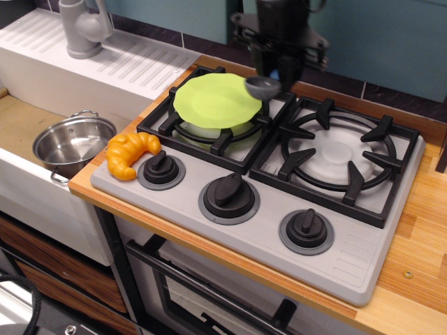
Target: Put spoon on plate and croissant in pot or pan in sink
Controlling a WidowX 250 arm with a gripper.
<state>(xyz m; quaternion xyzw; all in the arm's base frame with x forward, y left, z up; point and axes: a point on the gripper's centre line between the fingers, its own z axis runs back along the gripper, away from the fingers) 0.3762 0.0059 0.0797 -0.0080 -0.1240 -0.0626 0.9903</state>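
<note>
The gripper (pixel 280 70) hangs above the far side of the stove (pixel 279 202), its jaws clamped on the spoon (pixel 262 86), whose grey bowl juts out below and sits in the air just over the right edge of the plate (pixel 216 99) (the blue handle barely shows between the jaws). The lime-green plate rests on the left burner grate. The croissant (pixel 130 153) lies at the stove's near left corner, beside a knob. Left of it, down in the sink (pixel 28 118), stands the steel pot (pixel 72 144), upright.
</note>
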